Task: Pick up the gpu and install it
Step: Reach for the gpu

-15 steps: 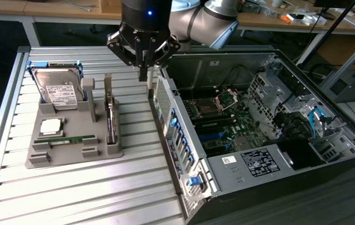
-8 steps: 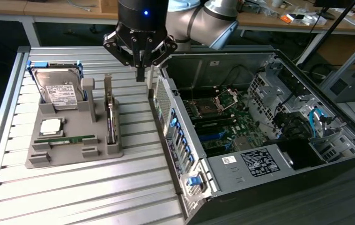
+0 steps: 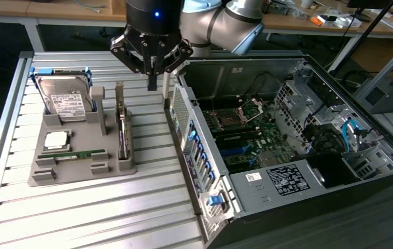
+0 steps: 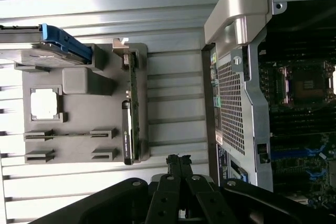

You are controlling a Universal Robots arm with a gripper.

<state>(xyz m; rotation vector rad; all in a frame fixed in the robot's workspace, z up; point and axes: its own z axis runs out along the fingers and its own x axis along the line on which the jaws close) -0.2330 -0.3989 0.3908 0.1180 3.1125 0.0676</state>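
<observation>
Hovering above the bench (image 3: 79, 207) between tray (image 3: 113, 168) and case (image 3: 182, 109), the tool (image 3: 153, 83) is pinched fully shut and holds nothing. The gpu (image 3: 122, 129) stands on edge in the tray's slot nearest the case. A clean pick likely needs jaws spread, lined across its thin edge, and lowered squarely without tilting it.

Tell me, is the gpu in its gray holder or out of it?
In. The gpu stands on edge in a slot of the gray holder, and the shut gripper hangs apart from it, holding nothing.
</observation>
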